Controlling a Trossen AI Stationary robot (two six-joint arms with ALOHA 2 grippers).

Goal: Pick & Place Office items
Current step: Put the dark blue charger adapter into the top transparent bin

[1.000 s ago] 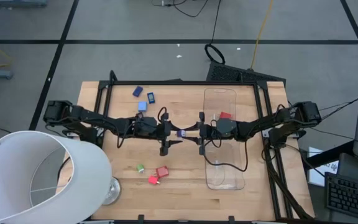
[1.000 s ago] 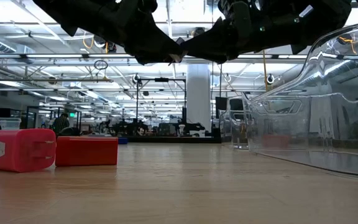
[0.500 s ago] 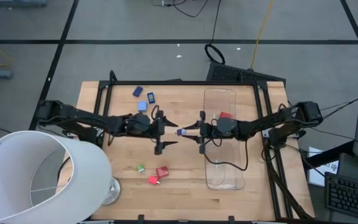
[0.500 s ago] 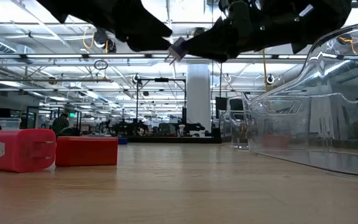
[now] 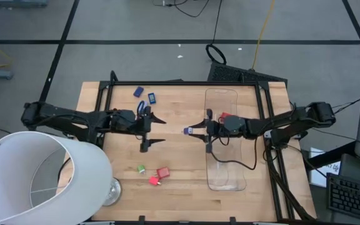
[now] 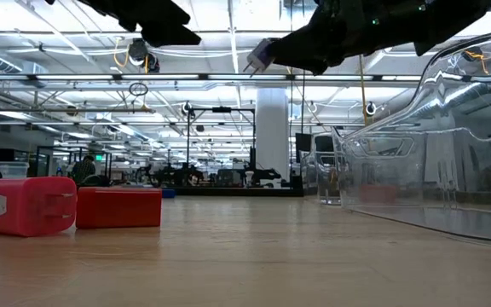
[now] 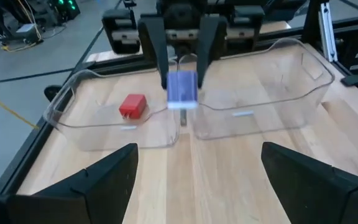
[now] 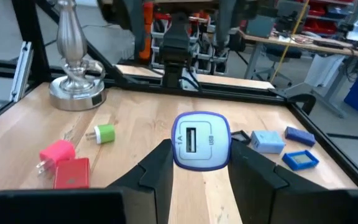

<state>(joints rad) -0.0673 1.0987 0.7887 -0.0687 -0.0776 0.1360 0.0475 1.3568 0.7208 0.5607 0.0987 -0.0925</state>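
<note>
1. Right gripper (image 5: 192,130): raised above the table (image 5: 180,194) near its middle, just beside the clear plastic tray's (image 5: 214,178) left wall; its fingers (image 8: 157,167) are clamped on a purple USB charger (image 8: 200,140), whose white face with the port points toward the wrist camera.
2. Purple USB charger, other views: it juts from the right gripper's tip toward the left arm, clear of the table top, as the low view shows (image 6: 259,55).
3. Left gripper (image 5: 157,129): held over the table's left half, facing the right gripper and well apart from it; its fingers (image 7: 107,176) are spread wide with nothing between them.
4. Inside the tray: one red adapter (image 7: 132,106) lies on the floor at the far end.
5. Near edge of the table, left of the tray: a green plug (image 5: 141,169), a red block (image 5: 163,172) and a pink-red plug (image 5: 154,181), close together.
6. Far left part of the table: a dark navy piece (image 5: 138,92), a blue framed piece (image 5: 151,97) and a light blue block (image 8: 266,141).
7. White lampshade (image 5: 36,181) with its metal lamp base (image 8: 76,87): at the table's near left corner.
</note>
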